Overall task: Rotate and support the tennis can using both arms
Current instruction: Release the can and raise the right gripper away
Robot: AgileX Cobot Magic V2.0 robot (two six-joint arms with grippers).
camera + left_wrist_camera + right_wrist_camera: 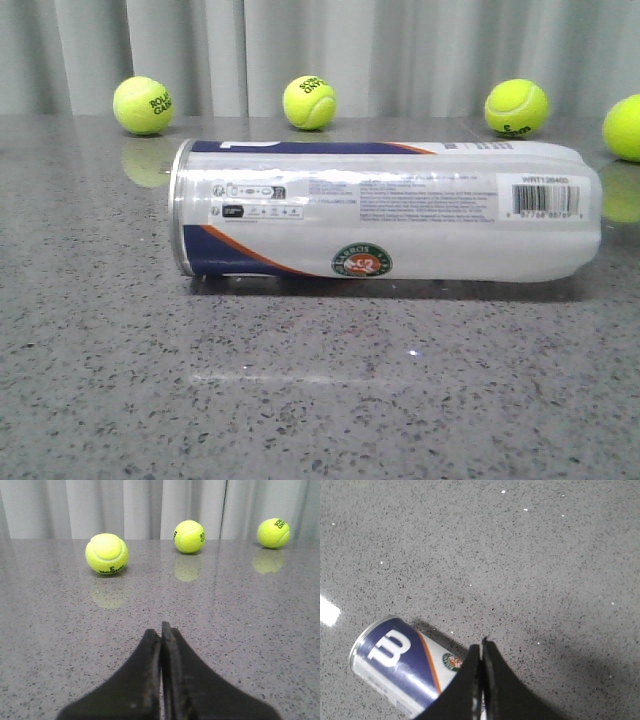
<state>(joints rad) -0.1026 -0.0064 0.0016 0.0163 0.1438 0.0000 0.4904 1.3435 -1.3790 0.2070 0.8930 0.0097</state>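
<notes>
Front view shows the tennis can (pixel 385 210) lying sideways on the speckled table (pixel 300 400), untouched. Left gripper (pixel 161 630) and right gripper (pixel 481 647) are both closed, empty; approaching and opening seems next.

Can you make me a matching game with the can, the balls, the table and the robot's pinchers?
Things:
1. tennis can
2. tennis balls
3. table
4. left gripper

Descriptions:
A. yellow-green, near the curtain
B. black, fingers pressed together
C. lying on its side
D. grey and speckled

Pairs: 1-C, 2-A, 3-D, 4-B
</notes>
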